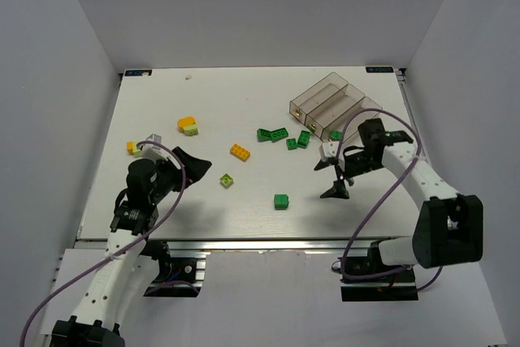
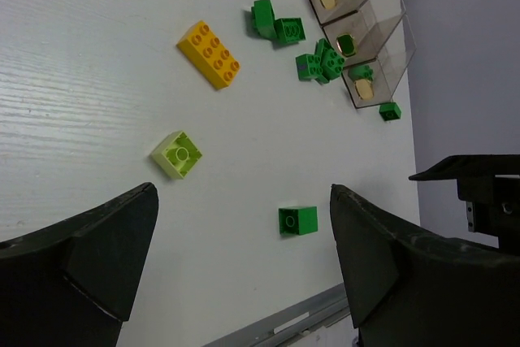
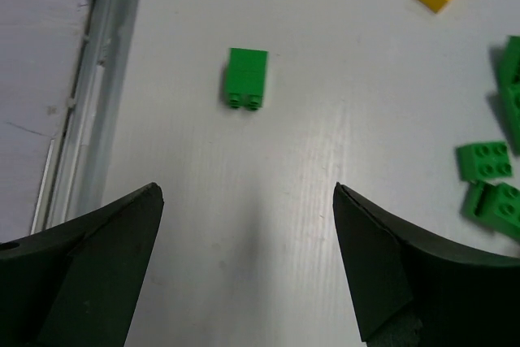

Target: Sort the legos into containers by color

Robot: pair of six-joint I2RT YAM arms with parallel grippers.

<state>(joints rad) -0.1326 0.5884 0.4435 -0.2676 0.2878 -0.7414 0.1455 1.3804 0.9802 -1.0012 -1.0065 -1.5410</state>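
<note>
Both arms face the lone dark green studded plastic brick (image 1: 281, 201) at lower centre of the overhead view. If both reach for it they could clash, and a skewed pinch might knock it towards the near rail of the white table (image 1: 162, 103). The three narrow clear smoky plastic bins (image 1: 329, 103) at upper right are slim, so a dropped brick could catch a rim. An orange-yellow brick (image 1: 240, 151) and a pale lime brick (image 1: 227, 180) lie loose mid-frame. The left gripper (image 2: 242, 201) and the right gripper (image 3: 248, 193) both gape wide, holding and touching nothing
</note>
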